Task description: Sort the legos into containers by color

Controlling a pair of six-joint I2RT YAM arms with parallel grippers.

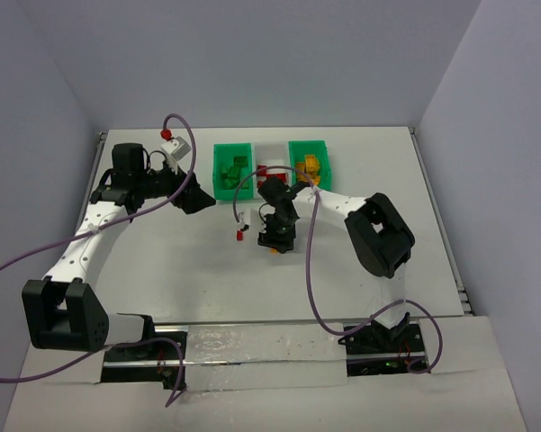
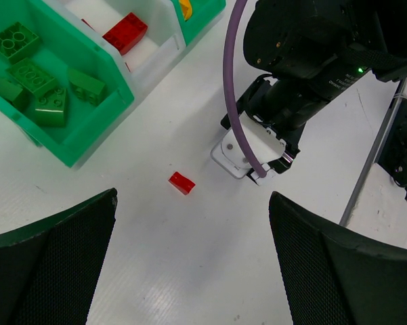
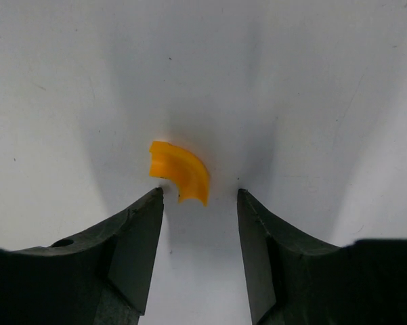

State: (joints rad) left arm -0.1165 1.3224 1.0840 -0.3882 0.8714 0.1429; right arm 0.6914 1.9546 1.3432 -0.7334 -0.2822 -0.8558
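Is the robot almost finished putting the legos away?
Nearly: green bricks lie in the left green bin, a red brick in the white bin, orange pieces in the right green bin. The right gripper is open around an orange curved piece on the table, not gripping yet. One loose red brick is left. The left gripper is open, holding nothing.

I find my left arm [image 1: 81, 247] stretched forward and bent inward, the left gripper [image 1: 195, 200] spread wide, fingers [image 2: 54, 271] far apart. My right arm [image 1: 378, 234] is folded at the elbow. The right gripper [image 3: 200, 193] points straight down, jaws partly apart.
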